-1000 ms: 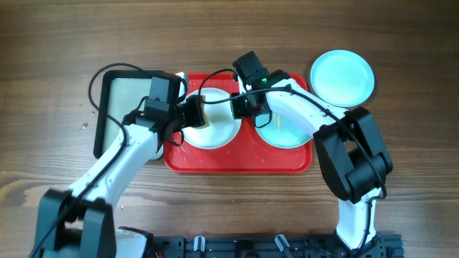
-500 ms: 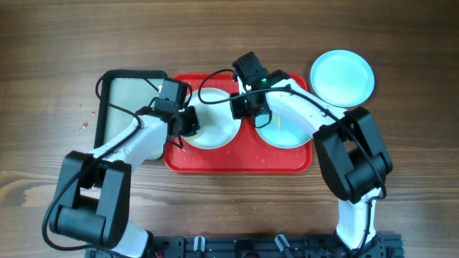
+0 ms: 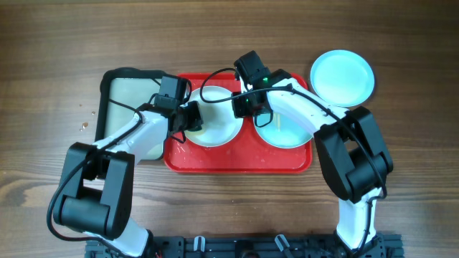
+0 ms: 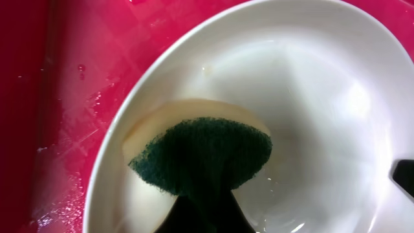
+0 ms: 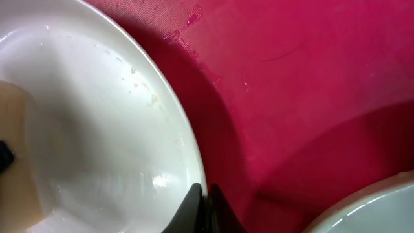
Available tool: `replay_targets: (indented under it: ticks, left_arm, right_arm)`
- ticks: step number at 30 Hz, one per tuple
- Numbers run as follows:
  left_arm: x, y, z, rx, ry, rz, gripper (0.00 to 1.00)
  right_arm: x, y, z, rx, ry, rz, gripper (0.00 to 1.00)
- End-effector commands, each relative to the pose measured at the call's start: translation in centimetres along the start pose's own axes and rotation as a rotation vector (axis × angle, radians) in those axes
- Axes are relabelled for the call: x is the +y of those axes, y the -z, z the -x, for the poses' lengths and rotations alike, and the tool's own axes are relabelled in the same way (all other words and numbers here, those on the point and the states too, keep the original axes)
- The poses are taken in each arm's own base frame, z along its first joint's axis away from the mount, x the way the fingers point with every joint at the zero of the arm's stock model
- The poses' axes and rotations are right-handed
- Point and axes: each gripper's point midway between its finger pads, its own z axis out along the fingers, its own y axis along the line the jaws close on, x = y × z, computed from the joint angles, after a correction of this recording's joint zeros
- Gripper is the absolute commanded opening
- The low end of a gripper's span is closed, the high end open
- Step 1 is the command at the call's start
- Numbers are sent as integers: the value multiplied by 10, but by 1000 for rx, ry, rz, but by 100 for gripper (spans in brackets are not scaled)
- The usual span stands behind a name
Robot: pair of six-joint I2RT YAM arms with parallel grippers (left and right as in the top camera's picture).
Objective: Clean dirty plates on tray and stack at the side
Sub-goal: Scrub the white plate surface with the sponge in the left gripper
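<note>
The white plate (image 3: pixel 215 130) sits in the left half of the red tray (image 3: pixel 237 162), and that's where the action is. My left gripper (image 3: pixel 193 118) is clamped tight on the sponge (image 4: pixel 204 152), green scouring face up on the plate. Over the last second it has come down onto the plate's left side, with the elbow swinging in behind it. That looks like part of the scrubbing, so I judge we're mid-clean on this plate.

The right gripper (image 3: pixel 249 109) hasn't budged. Its fingers are pressed together on the white plate's right rim, pinning it so it doesn't skate under the sponge. In the right wrist view a few crumbs (image 5: pixel 152 100) cling inside that rim, so this side wants another pass.

Just beside it, on the tray's right half, the blue plate (image 3: pixel 290 134) waits its turn. The other blue plate (image 3: pixel 342 77) lies off the tray on the table (image 3: pixel 401 43), up by the far right corner. That looks like the start of the stack. Left of the red tray sits the black-rimmed tray (image 3: pixel 122 93), with my left arm reaching across its near corner.
</note>
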Motion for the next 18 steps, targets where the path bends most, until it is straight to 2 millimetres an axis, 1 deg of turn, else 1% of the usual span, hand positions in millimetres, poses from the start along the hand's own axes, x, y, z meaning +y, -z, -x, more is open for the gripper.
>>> replay_targets:
  ticks: [1, 4, 6, 11, 13, 15, 18]
  left_arm:
    - [-9, -20, -43, 147, -23, -43, 4]
    - [-20, -21, -45, 138, -47, -61, 4]
    - [-26, -22, -45, 131, -23, -69, 4]
    - [-31, -23, -48, 134, -26, -72, 4]
    - [-36, -23, -48, 130, -7, -83, 4]
    - [-44, -24, -47, 117, -10, -98, 4]
    - [-56, -24, -45, 94, -24, -126, 4]
  right_arm:
    - [9, -1, -4, 12, 12, 31, 4]
    - [11, -1, -5, 15, 12, 40, 4]
    - [14, -1, -6, 21, 12, 56, 4]
    - [15, -1, -6, 23, 12, 61, 4]
    - [19, 0, -8, 33, 12, 89, 4]
    - [20, 0, -8, 34, 13, 92, 4]
    - [32, 1, -10, 45, 71, 161, 4]
